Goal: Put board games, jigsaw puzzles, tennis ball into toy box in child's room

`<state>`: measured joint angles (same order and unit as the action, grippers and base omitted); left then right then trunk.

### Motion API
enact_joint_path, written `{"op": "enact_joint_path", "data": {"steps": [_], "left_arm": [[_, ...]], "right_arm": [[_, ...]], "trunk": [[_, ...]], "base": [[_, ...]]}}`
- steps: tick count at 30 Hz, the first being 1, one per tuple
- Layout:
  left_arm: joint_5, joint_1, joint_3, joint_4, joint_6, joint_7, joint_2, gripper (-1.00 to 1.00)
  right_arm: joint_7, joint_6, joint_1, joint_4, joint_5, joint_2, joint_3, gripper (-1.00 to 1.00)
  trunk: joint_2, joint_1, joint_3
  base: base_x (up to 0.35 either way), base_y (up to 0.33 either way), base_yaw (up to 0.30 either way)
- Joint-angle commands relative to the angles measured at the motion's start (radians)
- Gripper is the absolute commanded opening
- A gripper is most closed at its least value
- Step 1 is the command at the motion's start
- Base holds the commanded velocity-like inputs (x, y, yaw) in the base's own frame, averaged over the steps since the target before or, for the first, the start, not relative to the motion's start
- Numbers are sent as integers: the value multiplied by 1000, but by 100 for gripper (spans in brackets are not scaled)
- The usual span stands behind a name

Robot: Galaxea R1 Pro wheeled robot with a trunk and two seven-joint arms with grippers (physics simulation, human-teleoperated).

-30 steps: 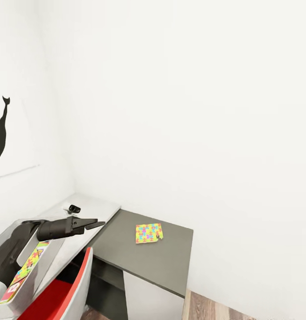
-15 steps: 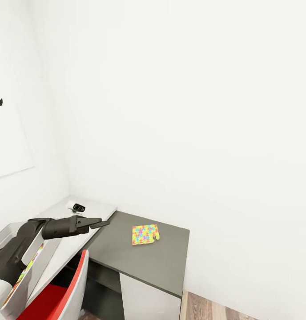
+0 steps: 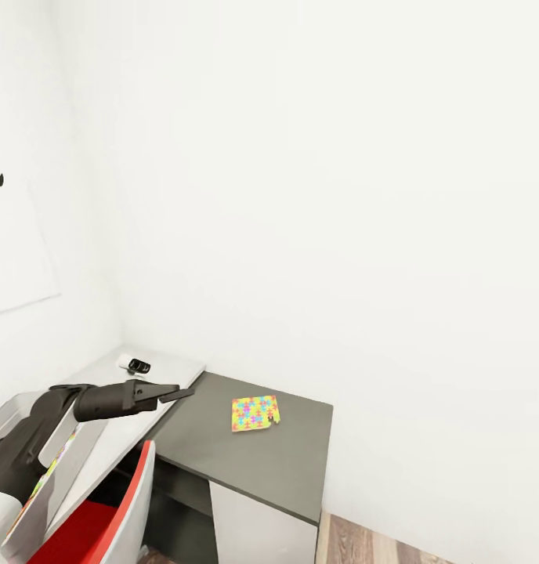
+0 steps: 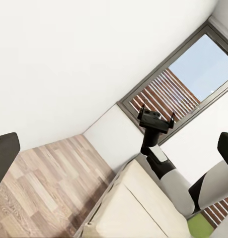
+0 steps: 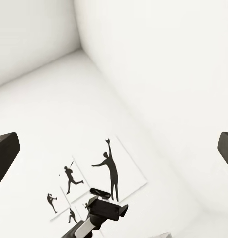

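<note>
Jigsaw puzzle (image 3: 255, 413): flat multicoloured slab lying on the dark grey short part of the tabletop (image 3: 285, 462), near its middle, at about 6 o'clock in the head view; nothing touches it.
Toy box (image 3: 36, 458): light grey bin at about 8 o'clock, on the light grey long part of the tabletop; a strip of colourful printed surface shows inside it, what it belongs to I cannot tell.
Small dark object (image 3: 139, 366): on the light grey part near the wall corner, too small to identify.
Left claw (image 3: 175, 391): dark fingers pointing toward 3 o'clock, above the seam between the two tabletop parts, apart from the puzzle; in the left wrist view its fingertips (image 4: 4, 153) stand far apart at the frame edges with nothing between them.
Right claw (image 5: 114, 163): fingertips wide apart at the frame edges, holding nothing.
Red chair (image 3: 97, 521): at 7 o'clock, beside the tabletop.
Wall pictures (image 5: 109, 168): black sports silhouettes on white wall.
Bed (image 4: 138, 208): cream mattress above wood-plank floor (image 4: 49, 178).
</note>
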<state>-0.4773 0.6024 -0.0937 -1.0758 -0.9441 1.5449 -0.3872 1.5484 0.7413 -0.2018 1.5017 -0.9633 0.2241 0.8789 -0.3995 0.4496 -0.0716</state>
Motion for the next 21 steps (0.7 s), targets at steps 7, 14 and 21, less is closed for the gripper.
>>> {"op": "enact_joint_path", "data": {"steps": [7,14,21], "left_arm": [[-3,0,-3,0,-9,3,-1,100],[-3,0,-3,-1,-8,3,-1,100],[-3,0,-2,-1,-7,3,-1,100]], "right_arm": [[2,11,-1,2,-5,0,-1,100],[2,13,-1,1,-5,1,-1,100],[2,15,-1,0,-5,2,0,100]], "trunk": [[-1,0,0],[-1,0,-3],[-1,0,-11]], "base": [[0,-220,0],[0,-291,-34],[46,-226,-160]]}}
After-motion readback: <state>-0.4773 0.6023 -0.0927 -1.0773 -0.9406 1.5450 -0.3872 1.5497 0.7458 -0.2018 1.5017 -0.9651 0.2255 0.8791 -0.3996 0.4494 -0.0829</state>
